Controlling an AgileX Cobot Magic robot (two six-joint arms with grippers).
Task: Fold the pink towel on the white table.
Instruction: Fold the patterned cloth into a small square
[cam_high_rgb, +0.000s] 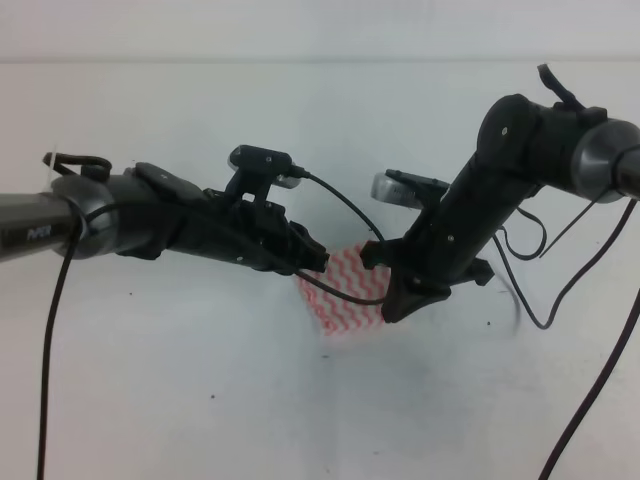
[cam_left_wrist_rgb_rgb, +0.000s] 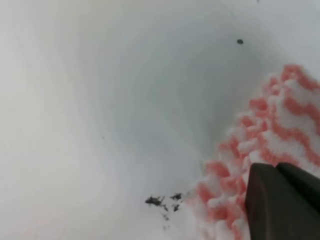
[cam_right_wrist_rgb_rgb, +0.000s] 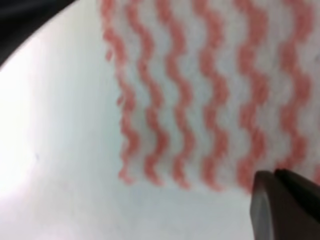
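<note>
Because both arms converge near the middle of the white table (cam_high_rgb: 150, 400), its bare surface leaves room for folding. Between them lies the pink towel (cam_high_rgb: 345, 295), well clear of every table edge. The left gripper (cam_high_rgb: 318, 255) meets its left edge, the right gripper (cam_high_rgb: 400, 300) its right, apparently for a two-sided lift. Whether either jaw is wide, narrow or holding cloth cannot be told.

Soft, washed-out brightness; both wrist views blurred, faint shadows.
</note>
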